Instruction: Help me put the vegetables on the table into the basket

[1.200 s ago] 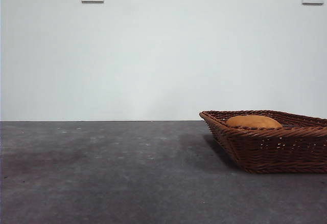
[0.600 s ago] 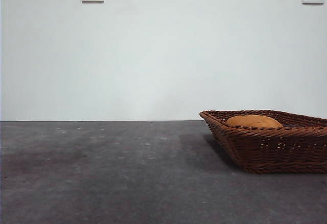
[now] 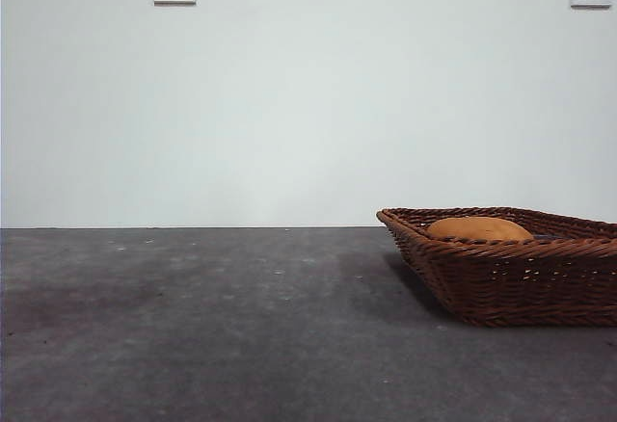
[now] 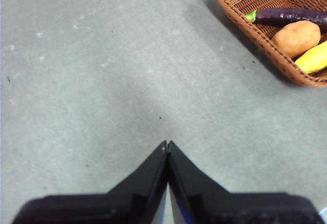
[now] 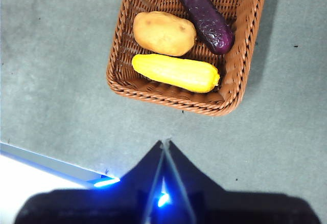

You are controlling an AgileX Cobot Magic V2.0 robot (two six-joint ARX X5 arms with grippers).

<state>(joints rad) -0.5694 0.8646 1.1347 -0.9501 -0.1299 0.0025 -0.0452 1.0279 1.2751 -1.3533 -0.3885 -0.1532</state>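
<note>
Jaws closed, vegetables (image 5: 176, 40) in basket (image 5: 240, 70)

All three vegetables lie inside the dark brown wicker basket (image 5: 240, 55), which sits flat on the mottled grey table (image 4: 102, 81). The yellow corn-like cob (image 5: 176, 72) lies lengthwise along one short end wall, the rounded orange-brown potato (image 5: 164, 32) just beside it and about touching, and the glossy dark purple eggplant (image 5: 202, 15) stretches at a slant on the potato's other side, its green stem end seen from the left wrist. From the front, only the potato's top (image 3: 478, 228) rises above the braided rim.
</note>
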